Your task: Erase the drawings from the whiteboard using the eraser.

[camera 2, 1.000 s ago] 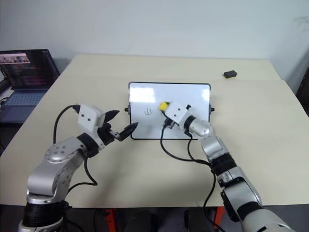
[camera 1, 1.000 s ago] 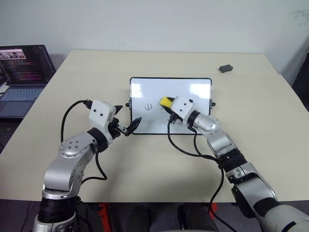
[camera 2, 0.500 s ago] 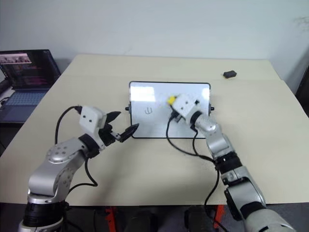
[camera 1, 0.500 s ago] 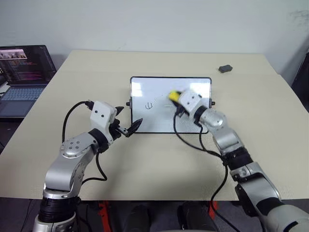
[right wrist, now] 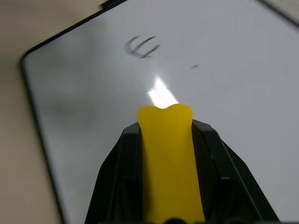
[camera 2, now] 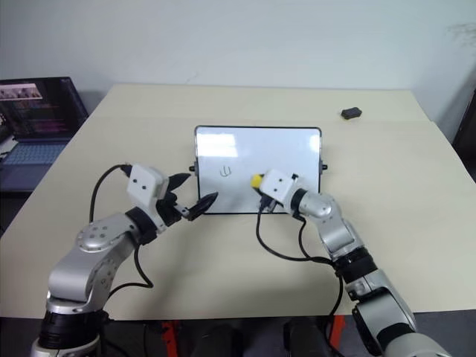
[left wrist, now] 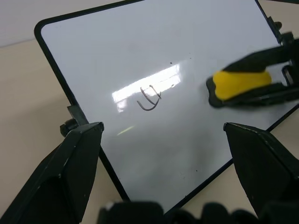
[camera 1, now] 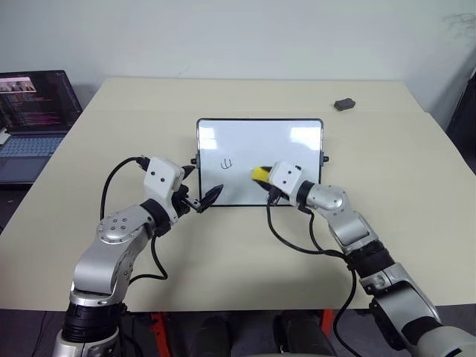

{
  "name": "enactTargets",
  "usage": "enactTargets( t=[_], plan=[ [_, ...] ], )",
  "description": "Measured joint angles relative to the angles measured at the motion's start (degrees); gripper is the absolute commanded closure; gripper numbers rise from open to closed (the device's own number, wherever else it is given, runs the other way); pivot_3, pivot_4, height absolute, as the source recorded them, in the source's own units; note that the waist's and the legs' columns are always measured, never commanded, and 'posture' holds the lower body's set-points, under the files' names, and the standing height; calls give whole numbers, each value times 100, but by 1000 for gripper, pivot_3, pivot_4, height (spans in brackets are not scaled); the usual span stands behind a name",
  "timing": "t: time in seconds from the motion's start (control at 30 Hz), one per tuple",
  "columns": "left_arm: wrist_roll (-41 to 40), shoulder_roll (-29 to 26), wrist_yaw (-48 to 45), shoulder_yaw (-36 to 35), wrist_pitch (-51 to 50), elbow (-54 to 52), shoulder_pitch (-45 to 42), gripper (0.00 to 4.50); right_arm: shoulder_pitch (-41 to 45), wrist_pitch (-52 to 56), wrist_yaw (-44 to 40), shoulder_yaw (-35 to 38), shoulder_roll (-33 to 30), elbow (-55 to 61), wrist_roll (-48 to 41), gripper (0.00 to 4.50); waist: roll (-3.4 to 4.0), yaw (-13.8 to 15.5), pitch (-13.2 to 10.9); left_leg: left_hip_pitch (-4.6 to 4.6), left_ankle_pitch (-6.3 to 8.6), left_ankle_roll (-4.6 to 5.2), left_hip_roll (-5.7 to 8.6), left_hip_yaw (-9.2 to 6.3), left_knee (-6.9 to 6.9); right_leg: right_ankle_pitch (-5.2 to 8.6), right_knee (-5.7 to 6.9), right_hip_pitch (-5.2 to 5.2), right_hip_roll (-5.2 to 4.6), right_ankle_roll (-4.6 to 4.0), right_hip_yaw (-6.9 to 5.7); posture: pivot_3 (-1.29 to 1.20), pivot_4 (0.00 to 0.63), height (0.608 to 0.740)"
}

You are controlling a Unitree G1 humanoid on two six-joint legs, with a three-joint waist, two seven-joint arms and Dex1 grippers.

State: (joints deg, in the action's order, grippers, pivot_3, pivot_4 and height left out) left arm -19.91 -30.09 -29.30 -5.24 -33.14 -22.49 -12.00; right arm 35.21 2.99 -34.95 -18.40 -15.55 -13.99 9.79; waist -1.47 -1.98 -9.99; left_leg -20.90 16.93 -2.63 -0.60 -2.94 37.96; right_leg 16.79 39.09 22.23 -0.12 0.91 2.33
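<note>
We see the whiteboard [camera 1: 260, 160] propped at a tilt near the middle of the beige table [camera 1: 223, 253], its face toward us. One small black drawing [camera 1: 227, 163] is on its left half, a curved cup-like stroke with short lines inside; we cannot read it as a character. A faint speck sits on the white beside it.

The right gripper [camera 1: 262, 177] is clamped on the yellow eraser [camera 1: 259, 174], one black finger on each side of it. The eraser is low on the board's face, right of the drawing and a little below it, with bare white between the two. From the right wrist view the eraser [right wrist: 166, 154] points toward the drawing [right wrist: 142, 46]; whether its tip touches the board we cannot tell.

The left gripper [camera 1: 202, 197] hovers at the board's lower left corner, fingers spread wide and holding nothing.

A small dark grey object [camera 1: 343, 104] lies well apart near the table's far right edge. A laptop [camera 1: 33, 111] stands off the table's left, screen lit with lines of coloured text too small to read. We find no brands or labels.
</note>
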Motion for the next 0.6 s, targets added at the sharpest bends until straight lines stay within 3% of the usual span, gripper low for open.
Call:
enactTargets(
  t=[0.33, 0.43, 0.6],
  plan=[
    [-1, -6, -3, -1, -16, -6, 10, 0, 1081, -130, 1249, 609, 234, -545, 82, 3410, 0, 11, -4, -14, 1, -4, -1, -1, -7, 6, -19, 7, 0, 2, -1, 0, 150, 740],
    [0, -6, 3, -2, -19, -7, 13, 0, 1054, -193, 1238, 538, 277, -788, 134, 3410, 0, 12, -4, -29, 3, -5, 0, 1, -7, 8, -22, 18, -2, 2, 1, 0, 150, 740],
    [-2, -7, 17, -6, -24, -27, 32, 0, 684, -84, 495, 125, 186, -459, 179, 3410, -2, 12, -3, -18, 4, -3, -1, -1, -4, 8, -14, 11, -2, 2, -1, 0, 150, 740]
  ],
)
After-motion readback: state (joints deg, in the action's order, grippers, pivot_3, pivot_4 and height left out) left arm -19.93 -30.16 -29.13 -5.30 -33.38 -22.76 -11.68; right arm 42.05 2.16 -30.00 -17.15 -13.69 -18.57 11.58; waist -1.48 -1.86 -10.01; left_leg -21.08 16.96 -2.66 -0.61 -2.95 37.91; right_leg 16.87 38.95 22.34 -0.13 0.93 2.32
